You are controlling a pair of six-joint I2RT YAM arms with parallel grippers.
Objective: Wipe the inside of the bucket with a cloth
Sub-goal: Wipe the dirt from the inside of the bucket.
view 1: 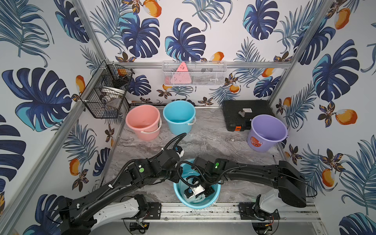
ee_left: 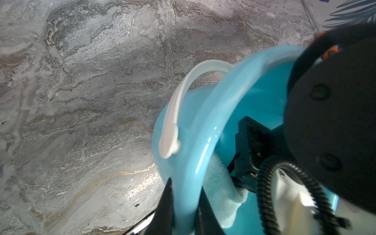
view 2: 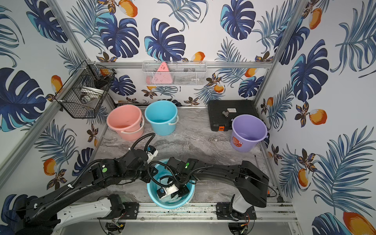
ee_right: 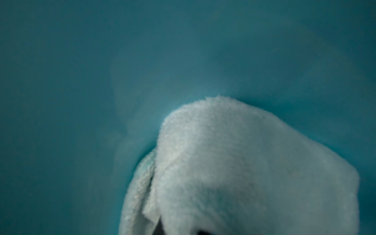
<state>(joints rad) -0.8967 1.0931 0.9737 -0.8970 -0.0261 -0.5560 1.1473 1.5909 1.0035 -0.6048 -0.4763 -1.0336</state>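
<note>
The near blue bucket [ee_left: 205,126] is gleaming as smooth, glossy plastic. Its white handle [ee_left: 177,105] is looking like smooth plastic too, while the cloth [ee_right: 244,162] inside is showing a soft, fluffy, matt pile. The tabletop [view 1: 203,140] is looking like grey veined marble with a dull sheen, and the black wire basket [view 1: 101,95] and the frame rails [view 1: 254,64] are showing as metal.

We're getting bright, even light in both top views, only soft shadows on the marble floor [view 1: 213,140] around the bucket [view 1: 192,204]. In the left wrist view we see a warm glare patch on the floor just beside the bucket, whose rim is blurred. Inside the bucket it's dim and teal in the right wrist view, the cloth [ee_right: 244,173] soft and out of focus
</note>
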